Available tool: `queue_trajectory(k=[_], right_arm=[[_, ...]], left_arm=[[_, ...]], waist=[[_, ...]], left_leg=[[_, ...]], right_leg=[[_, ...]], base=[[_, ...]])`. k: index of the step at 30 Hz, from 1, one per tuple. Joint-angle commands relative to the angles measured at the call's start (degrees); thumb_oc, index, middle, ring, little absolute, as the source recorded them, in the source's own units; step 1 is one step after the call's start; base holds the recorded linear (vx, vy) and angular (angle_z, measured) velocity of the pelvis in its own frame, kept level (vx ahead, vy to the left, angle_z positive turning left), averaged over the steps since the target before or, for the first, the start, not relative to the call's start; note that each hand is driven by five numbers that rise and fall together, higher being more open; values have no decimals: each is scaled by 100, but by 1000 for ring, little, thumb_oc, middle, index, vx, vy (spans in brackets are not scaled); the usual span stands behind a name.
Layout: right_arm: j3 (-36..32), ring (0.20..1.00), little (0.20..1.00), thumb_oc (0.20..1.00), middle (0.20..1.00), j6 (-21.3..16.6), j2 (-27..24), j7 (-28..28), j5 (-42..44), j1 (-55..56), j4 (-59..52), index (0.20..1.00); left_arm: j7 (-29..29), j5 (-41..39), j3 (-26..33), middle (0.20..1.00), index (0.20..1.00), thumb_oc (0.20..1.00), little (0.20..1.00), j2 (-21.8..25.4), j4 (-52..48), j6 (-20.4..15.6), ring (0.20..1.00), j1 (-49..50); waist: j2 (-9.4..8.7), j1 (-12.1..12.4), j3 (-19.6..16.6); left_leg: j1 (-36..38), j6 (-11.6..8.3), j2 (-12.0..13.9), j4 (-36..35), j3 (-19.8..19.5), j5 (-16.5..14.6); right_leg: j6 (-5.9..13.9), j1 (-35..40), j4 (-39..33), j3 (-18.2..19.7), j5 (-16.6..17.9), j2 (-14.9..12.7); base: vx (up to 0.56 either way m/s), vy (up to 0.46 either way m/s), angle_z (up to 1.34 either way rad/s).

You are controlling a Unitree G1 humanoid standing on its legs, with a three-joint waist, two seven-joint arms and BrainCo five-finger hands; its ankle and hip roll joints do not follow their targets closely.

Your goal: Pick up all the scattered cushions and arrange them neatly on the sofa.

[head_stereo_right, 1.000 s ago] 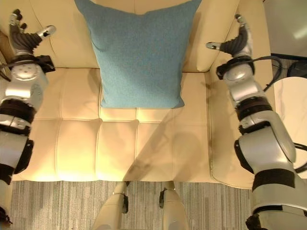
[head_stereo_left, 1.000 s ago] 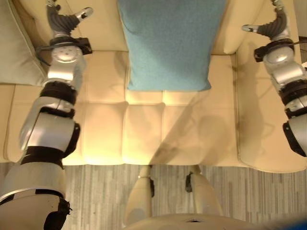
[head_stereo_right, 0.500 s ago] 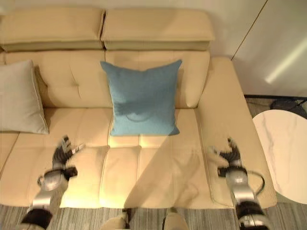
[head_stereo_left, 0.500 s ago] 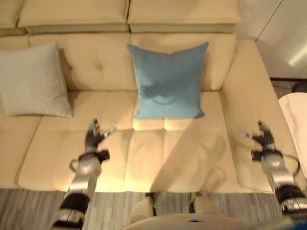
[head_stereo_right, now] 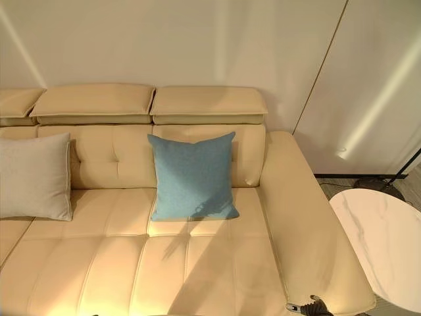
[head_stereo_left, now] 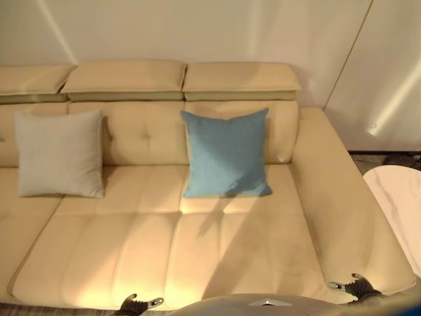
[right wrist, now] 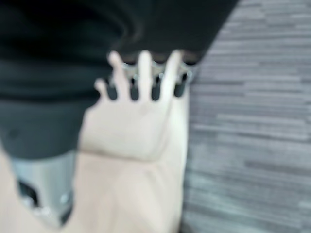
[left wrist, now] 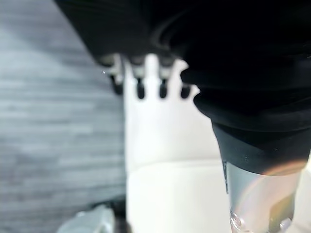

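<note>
Hands are dropping away from you now: left hand [head_stereo_left: 139, 305] and right hand [head_stereo_left: 353, 287] are hanging empty, fingers relaxed, at the seat's front edge. Your square blue fabric cushion [head_stereo_left: 225, 153] is leaning upright against the cream leather sofa [head_stereo_left: 131, 243] backrest, the square grey cushion [head_stereo_left: 60, 153] well apart, so placing looks finished.

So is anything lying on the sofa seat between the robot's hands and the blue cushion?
Nothing visible. The blue cushion leans on the sofa backrest, the grey cushion well to its left. Only bare seat lies between them and the left hand and right hand at the front edge.
</note>
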Motion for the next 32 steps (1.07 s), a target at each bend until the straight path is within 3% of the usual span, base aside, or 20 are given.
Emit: queue_trajectory(k=[1, 2, 3, 4, 5, 7, 10, 13, 17, 19, 20, 21, 25, 32], right_arm=[[-172, 1000, 1000, 1000, 1000, -70, 2, -111, 214, -380, 208, 1000], [-172, 1000, 1000, 1000, 1000, -71, 2, -112, 215, -382, 210, 1000], [-174, 1000, 1000, 1000, 1000, -39, 32, -105, 291, -414, 308, 1000], [-174, 1000, 1000, 1000, 1000, -39, 33, -105, 291, -415, 309, 1000], [-181, 1000, 1000, 1000, 1000, -14, 51, -115, 301, -412, 364, 1000], [-216, 1000, 1000, 1000, 1000, 39, 129, -82, 350, -372, 385, 1000], [-223, 1000, 1000, 1000, 1000, 91, 211, -42, 447, -357, 408, 1000], [-169, 1000, 1000, 1000, 1000, 157, 308, -55, 407, -533, 388, 1000], [-80, 1000, 1000, 1000, 1000, 195, 429, -88, 323, -680, 393, 1000], [0, 1000, 1000, 1000, 1000, 174, 455, -87, 333, -719, 410, 1000], [0, 1000, 1000, 1000, 1000, 173, 454, -87, 333, -718, 410, 1000], [31, 1000, 1000, 1000, 1000, 171, 484, -61, 298, -676, 447, 1000], [34, 1000, 1000, 1000, 1000, 219, 490, -26, 257, -599, 613, 1000], [92, 1000, 1000, 1000, 1000, 252, 569, -53, 220, -568, 604, 1000]], left_arm=[[59, 77, -41, 1000, 1000, 1000, 1000, 219, 30, -34, 1000, -567], [59, 77, -41, 1000, 1000, 1000, 1000, 220, 31, -34, 1000, -569], [68, 74, -80, 1000, 1000, 1000, 1000, 192, 35, -45, 1000, -623], [68, 74, -80, 1000, 1000, 1000, 1000, 193, 35, -45, 1000, -623], [28, 119, -145, 1000, 1000, 1000, 1000, 135, 69, -43, 1000, -627], [-45, 158, -188, 1000, 1000, 1000, 1000, 23, 170, 6, 1000, -615], [-53, 193, -308, 1000, 1000, 1000, 1000, -79, 135, 49, 1000, -646], [-36, 156, -384, 1000, 1000, 1000, 1000, -134, 101, 57, 1000, -757], [10, 203, -387, 1000, 1000, 1000, 1000, -86, 135, 49, 1000, -800], [32, 216, -405, 1000, 1000, 1000, 1000, -9, 106, 41, 1000, -825], [32, 216, -405, 1000, 1000, 1000, 1000, -9, 106, 40, 1000, -824], [43, 245, -482, 1000, 1000, 1000, 1000, 3, 185, 219, 1000, -1087], [74, 201, -475, 1000, 1000, 1000, 1000, -100, 197, 117, 1000, -1076], [3, 159, -355, 1000, 1000, 1000, 1000, -63, 337, 201, 1000, -1046]], waist=[[-201, 46, 324], [-202, 43, 323], [-325, 42, 400], [-324, 38, 400], [-464, -49, 380], [-476, -127, 322], [-333, -237, 366], [-349, -256, 548], [-344, -209, 691], [-265, -138, 716], [-266, -139, 729], [-204, -114, 644], [-316, -52, 284], [-303, -87, 83]], left_leg=[[-358, -427, -242, 51, 100, 636], [-361, -427, -243, 51, 97, 638], [-463, -267, -382, 552, 23, 332], [-480, -266, -382, 584, 19, 311], [-415, -128, -539, 1158, -15, -199], [-107, -92, -573, 1436, -186, -523], [259, -30, -547, 809, -233, -580], [307, 146, -814, 630, -201, -732], [203, 282, -919, 617, -21, -694], [-4, 387, -899, 643, 13, -572], [13, 386, -899, 645, 12, -580], [-60, 413, -834, 587, 15, -506], [37, 263, -810, 318, 126, -410], [276, 157, -666, 69, 191, -291]], right_leg=[[288, 92, 68, -61, -474, 149], [288, 89, 68, -64, -473, 149], [289, -42, 68, -59, -342, 59], [290, -42, 68, -63, -344, 60], [304, -211, 68, -30, -188, -84], [325, -338, 68, 34, -61, -119], [408, -480, 136, 111, 79, -124], [556, -779, 262, 218, 375, -299], [666, -1070, 500, 392, 401, -401], [526, -998, 1230, 460, -34, -323], [525, -990, 1252, 459, -55, -323], [445, -727, 1733, 477, -467, -275], [533, -159, 434, 421, -279, -337], [528, 134, 68, 374, -276, -200]], base=[[-227, -43, 33], [-340, -53, 38], [-178, -26, 46], [-316, -18, 30], [-176, 31, 22], [-190, 117, 13], [-93, 174, 10], [-171, 241, -6], [-232, 192, -78], [-266, 120, -29], [-157, 60, -4], [-82, 25, -1], [0, -44, -13], [-10, -69, 0]])
